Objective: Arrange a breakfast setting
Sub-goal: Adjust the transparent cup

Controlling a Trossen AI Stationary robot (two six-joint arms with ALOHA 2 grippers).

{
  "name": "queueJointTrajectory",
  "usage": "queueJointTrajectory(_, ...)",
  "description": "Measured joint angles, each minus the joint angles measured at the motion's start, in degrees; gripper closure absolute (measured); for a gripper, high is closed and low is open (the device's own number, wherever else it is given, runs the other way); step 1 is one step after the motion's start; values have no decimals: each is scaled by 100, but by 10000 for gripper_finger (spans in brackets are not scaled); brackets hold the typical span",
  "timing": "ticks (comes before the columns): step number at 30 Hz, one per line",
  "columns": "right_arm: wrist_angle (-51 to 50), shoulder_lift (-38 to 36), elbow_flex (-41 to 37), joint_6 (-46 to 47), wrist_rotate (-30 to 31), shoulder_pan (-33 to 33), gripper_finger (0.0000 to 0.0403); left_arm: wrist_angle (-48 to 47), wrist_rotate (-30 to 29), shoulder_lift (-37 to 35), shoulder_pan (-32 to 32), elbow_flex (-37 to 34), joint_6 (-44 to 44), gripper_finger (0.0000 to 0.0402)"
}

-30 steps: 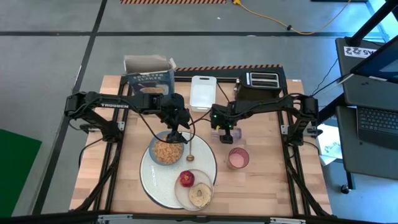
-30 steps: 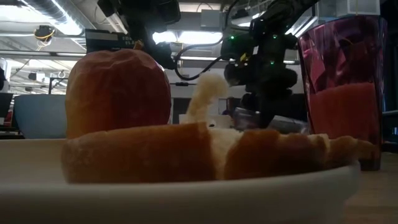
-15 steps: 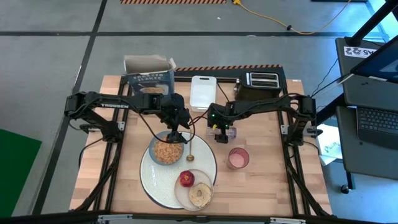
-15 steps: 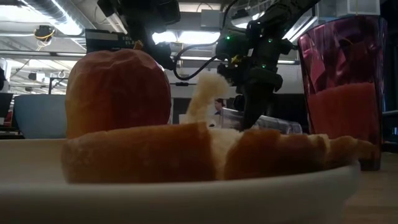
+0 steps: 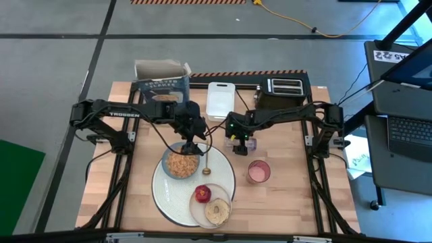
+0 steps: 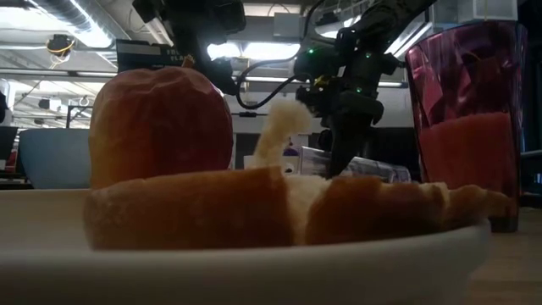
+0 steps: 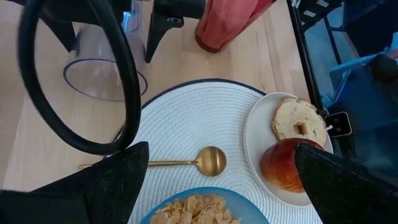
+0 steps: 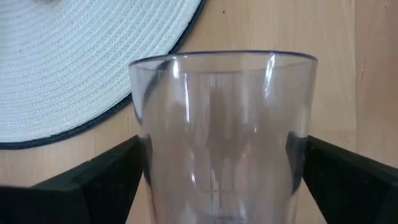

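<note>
The white plate (image 5: 162, 196) lies flat at the front middle of the table. On its rear part sits the blue bowl (image 5: 182, 164), filled with cereal flakes. The spoon (image 5: 206, 164) lies on the plate just beside the bowl. The cream plate (image 5: 197, 210) overlaps the white plate's front edge, carrying the apple (image 5: 202, 194) and the bread round (image 5: 217, 212), touching. The pink cup (image 5: 258, 172) stands upright, part-filled. The clear cup (image 5: 244, 143) lies on its side behind it.

A clear cup (image 8: 221, 130) fills the middle, on its side, its rim toward the wooden table (image 8: 280, 28); dark fingers (image 8: 106, 177) are open at its two sides; beside it lies the edge of a ribbed white plate (image 8: 81, 56), dark-rimmed.
</note>
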Motion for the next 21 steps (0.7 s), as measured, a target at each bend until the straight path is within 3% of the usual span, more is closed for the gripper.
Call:
queueJointTrajectory(8, 101, -329, -31, 146, 328, 0, 16, -143, -116, -361, 220, -2, -28, 11)
queueJointTrajectory(13, 126, -505, -28, 223, 260, 1, 21, -218, -439, -618, 391, -2, -8, 11)
queueJointTrajectory(21, 244, -942, -16, 283, 256, 14, 24, -214, -462, -903, 664, -2, -8, 11)
